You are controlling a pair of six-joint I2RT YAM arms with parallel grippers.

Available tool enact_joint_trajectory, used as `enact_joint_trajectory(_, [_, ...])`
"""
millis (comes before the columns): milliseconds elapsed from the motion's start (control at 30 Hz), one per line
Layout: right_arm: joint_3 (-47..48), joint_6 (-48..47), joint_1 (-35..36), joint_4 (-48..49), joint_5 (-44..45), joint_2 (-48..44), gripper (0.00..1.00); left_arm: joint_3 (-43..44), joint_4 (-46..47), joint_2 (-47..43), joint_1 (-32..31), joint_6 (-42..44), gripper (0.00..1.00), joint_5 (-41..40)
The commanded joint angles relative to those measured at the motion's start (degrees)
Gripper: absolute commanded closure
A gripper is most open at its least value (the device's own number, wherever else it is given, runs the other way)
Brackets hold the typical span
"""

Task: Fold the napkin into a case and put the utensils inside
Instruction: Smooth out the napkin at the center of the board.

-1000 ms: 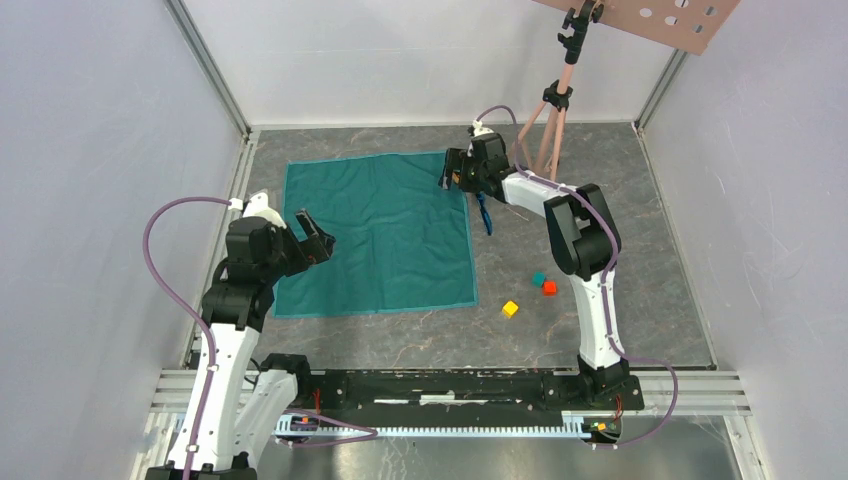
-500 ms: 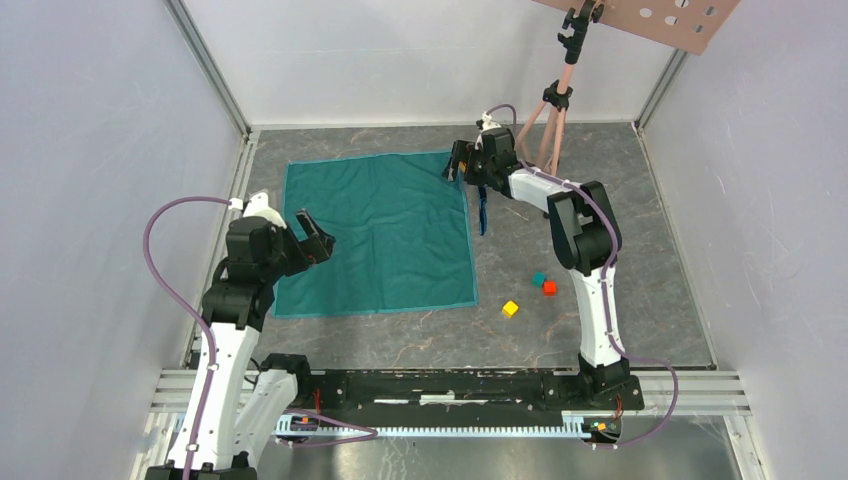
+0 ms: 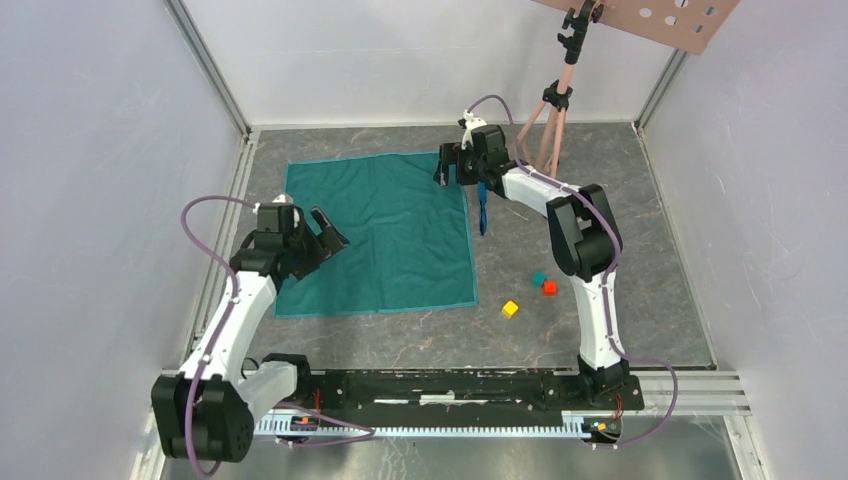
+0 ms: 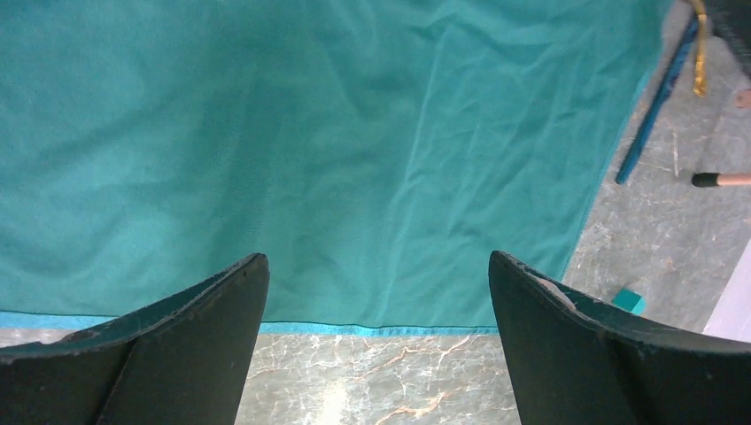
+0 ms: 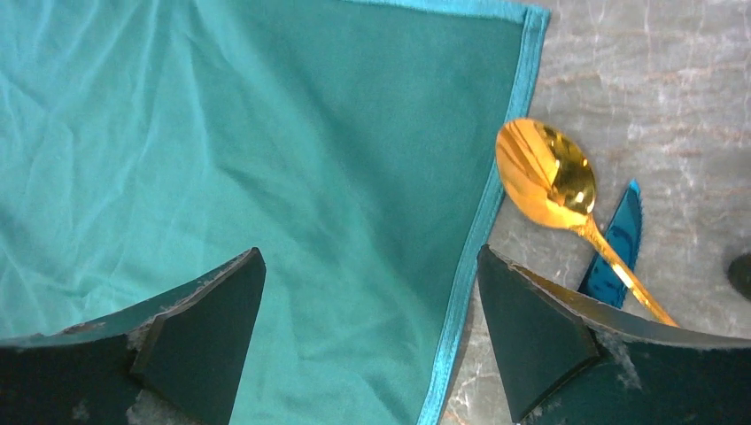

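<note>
The teal-green napkin (image 3: 385,235) lies spread flat as one open square, with no fold in it and no case in view. The utensils lie on the marble just off its far right corner: a gold spoon (image 5: 545,173) crossing a blue knife (image 5: 617,241), the knife also showing from above (image 3: 483,212). My right gripper (image 3: 447,168) hovers open above that corner, and the napkin's hem (image 5: 460,292) runs between its fingers (image 5: 369,257). My left gripper (image 3: 328,233) is open above the napkin's left side, and the hem (image 4: 376,328) crosses between its fingers (image 4: 376,266).
Three small cubes sit right of the napkin: yellow (image 3: 510,309), red (image 3: 549,288) and teal (image 3: 539,279). A tripod (image 3: 553,120) stands at the back right, close behind the right gripper. White walls close in the table on three sides.
The left arm has dropped and reached forward, carrying its gripper a little further over the napkin. The right gripper has risen slightly over the napkin's far right corner.
</note>
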Motion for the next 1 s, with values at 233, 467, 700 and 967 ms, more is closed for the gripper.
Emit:
enact_joint_trajectory(233, [6.6,-2.8,0.2,6.5,-7.1,5.1,0.14,-3.3,9.3,9.5,1.6,-7.9,0.0,-6.9])
enact_joint_trajectory(467, [7.8,-2.5,0.2,6.5,-7.7,7.0,0.14,-6.3,11.7,13.6,2.4,-7.7,0.0,-8.7])
enact_joint_trajectory(700, [7.7,-2.7,-0.1,6.3,-6.5,8.8,0.13,-7.6,8.7,18.2,3.0,-9.5,0.0,-10.6])
enact_joint_trajectory(967, [14.0,-8.8,-0.1,1.7,-1.8,13.2,0.1,-12.7,5.8,12.0,3.0,-14.6,0.0,-14.7])
